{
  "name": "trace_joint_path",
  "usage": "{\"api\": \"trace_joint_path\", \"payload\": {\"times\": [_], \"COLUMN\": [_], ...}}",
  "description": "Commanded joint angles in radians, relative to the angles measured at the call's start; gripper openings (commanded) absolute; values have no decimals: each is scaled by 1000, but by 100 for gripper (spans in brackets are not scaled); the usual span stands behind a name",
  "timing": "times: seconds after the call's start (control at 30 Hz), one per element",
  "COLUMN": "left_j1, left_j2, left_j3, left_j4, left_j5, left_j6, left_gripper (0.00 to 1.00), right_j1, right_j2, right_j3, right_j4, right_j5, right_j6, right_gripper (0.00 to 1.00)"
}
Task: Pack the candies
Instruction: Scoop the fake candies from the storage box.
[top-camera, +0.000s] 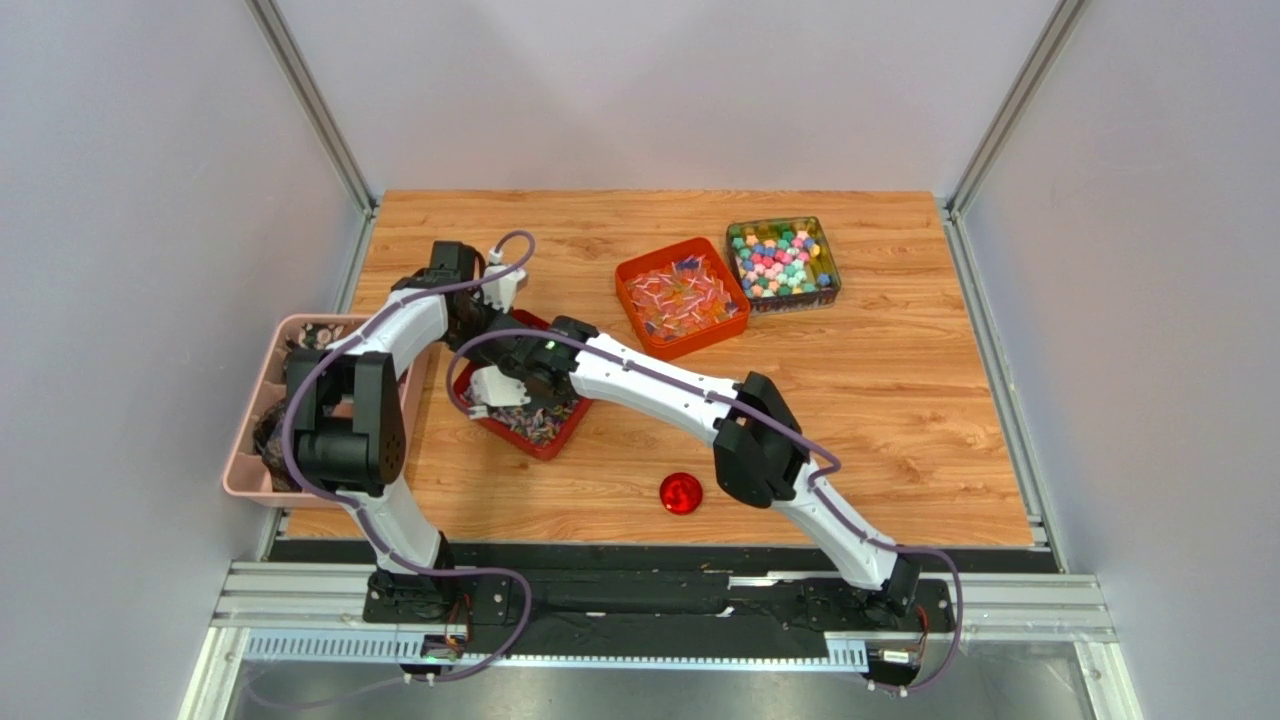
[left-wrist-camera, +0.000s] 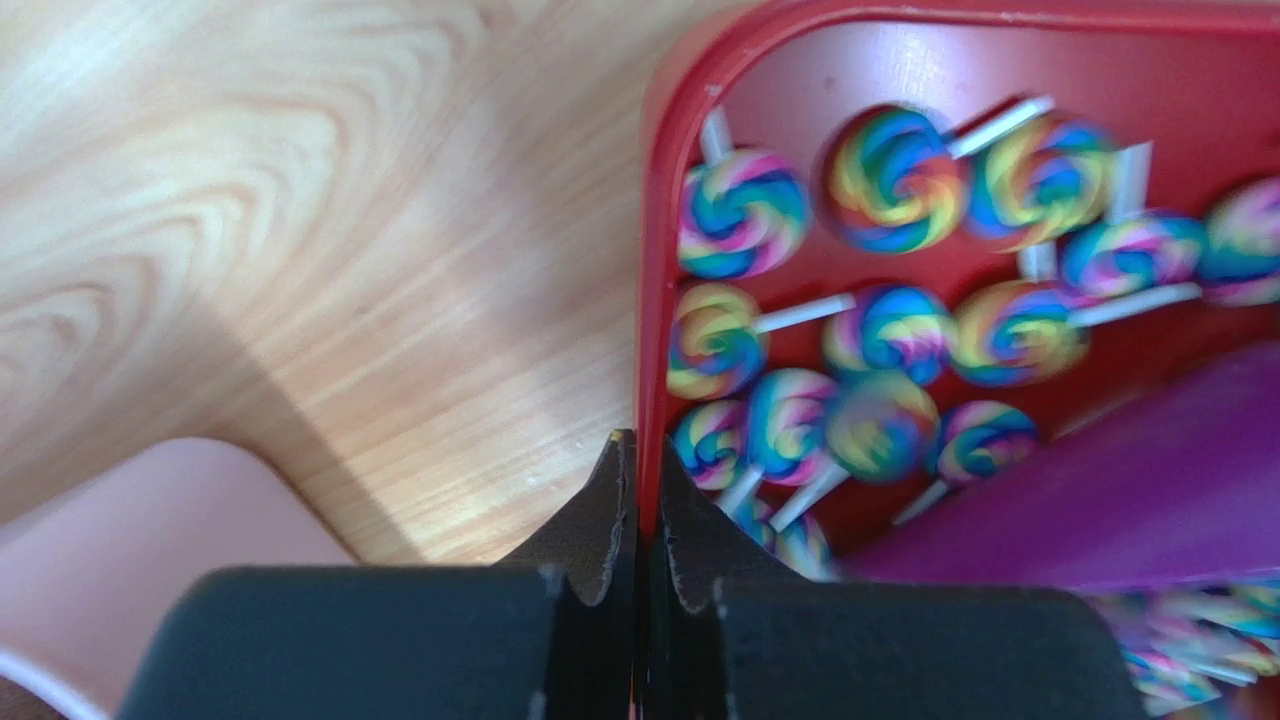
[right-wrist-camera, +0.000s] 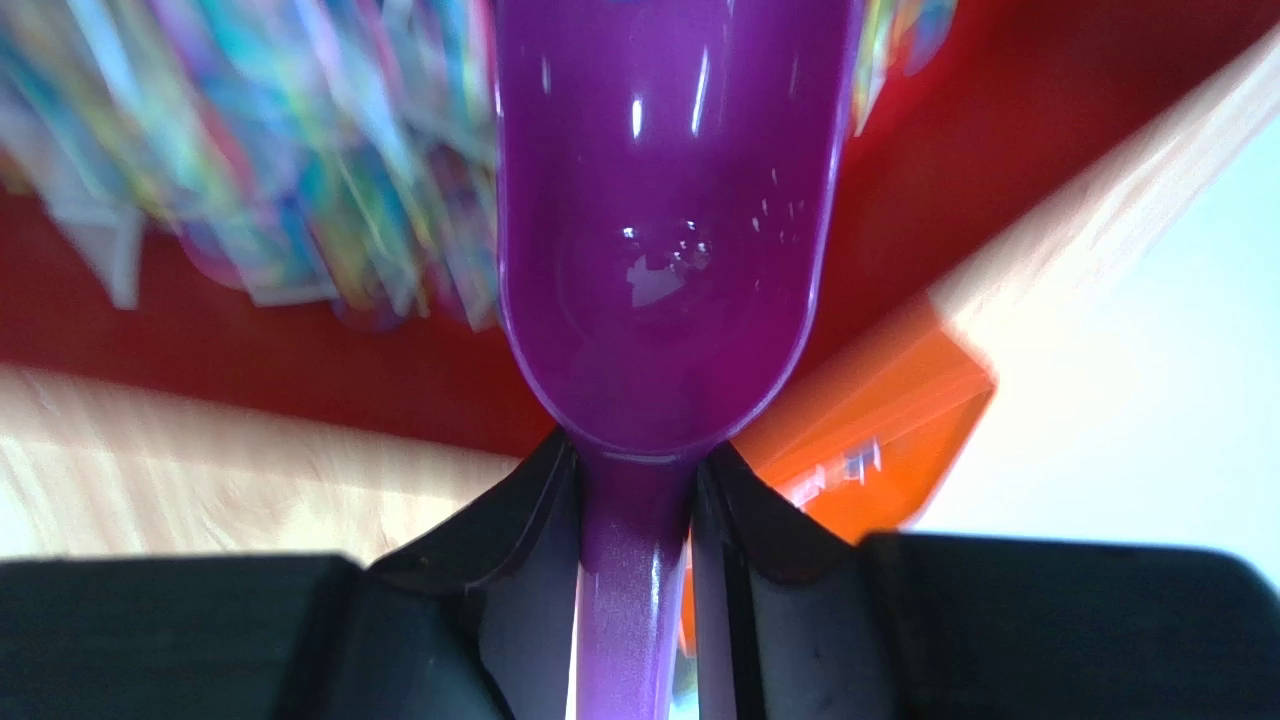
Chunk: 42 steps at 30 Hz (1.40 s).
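Note:
The candies (left-wrist-camera: 887, 180) lie in a red tray (left-wrist-camera: 649, 300): rainbow swirl lollipops, with a blurred heap of mixed-colour wrapped sweets (right-wrist-camera: 301, 165) further in. My left gripper (left-wrist-camera: 640, 458) is shut on the tray's rim, one finger outside the wall and one inside. My right gripper (right-wrist-camera: 639, 465) is shut on the handle of a purple scoop (right-wrist-camera: 661, 225), whose bowl reaches over the tray's red floor (right-wrist-camera: 226, 330) beside the sweets. The bowl looks empty. From above, both grippers meet at the red tray (top-camera: 571, 432), the left gripper (top-camera: 478, 308) at its far corner and the right gripper (top-camera: 504, 390) over it.
An orange tray (top-camera: 643, 270) with wrapped sweets and a clear box (top-camera: 783, 263) of coloured balls stand at the back right. A round red lid (top-camera: 681, 492) lies near the front edge. A pink bin (top-camera: 248, 450) sits on the table's left side, by the left arm.

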Motion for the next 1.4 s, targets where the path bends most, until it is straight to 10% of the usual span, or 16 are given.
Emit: {"api": "trace_joint_path", "payload": {"times": [0.0,0.33,0.57,1.37], "left_j1": [-30,-36,-36,-38], "left_j2": [-114,-114,-111,-174], "left_j3": [41,36,44,41], "left_j4": [138,138,121,79], "left_j5": [170,152,87,40], "left_j6": [-139,-146,-162,-202], "left_gripper": [0,0,0,0], "right_j1": [79,83,71,54], "right_j2": [41,-21,88,59], "right_j3": [36,-119,183,70], "right_j4": [48,128,-82,168], "right_j5": [-137,-144,-296,-112], "right_j6": [17,10,199,455], "right_gripper": [0,0,0,0]}}
